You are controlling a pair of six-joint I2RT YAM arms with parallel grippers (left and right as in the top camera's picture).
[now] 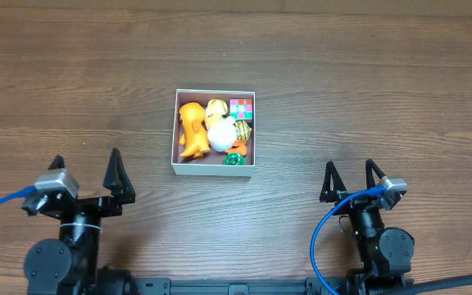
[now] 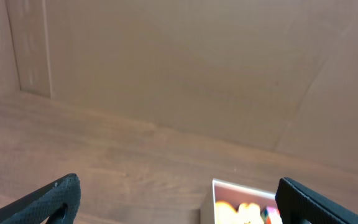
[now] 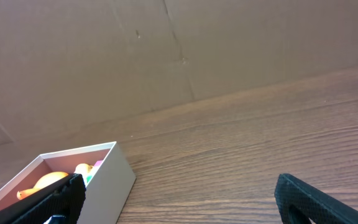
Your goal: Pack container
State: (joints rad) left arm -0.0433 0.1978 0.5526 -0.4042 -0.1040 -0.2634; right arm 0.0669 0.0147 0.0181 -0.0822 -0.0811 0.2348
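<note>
The wooden tabletop (image 1: 367,98) carries the white-walled container (image 1: 211,171) near its centre. The left gripper (image 1: 86,157) sits at 8 o'clock from it and the right gripper (image 1: 349,164) at 4 o'clock, both spread wide, holding nothing. Inside the container, an orange toy (image 1: 191,127) lies at 9 o'clock and a colour cube (image 1: 241,107) at 1 o'clock.

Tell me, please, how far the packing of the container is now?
Done: the container already holds an orange toy, a white toy and a coloured cube, packed close together. In hand: nothing; the left pincer and the right pincer stand open and empty, apart from it. Left: seemingly little, since the overhead view shows no loose toy on the table.
</note>
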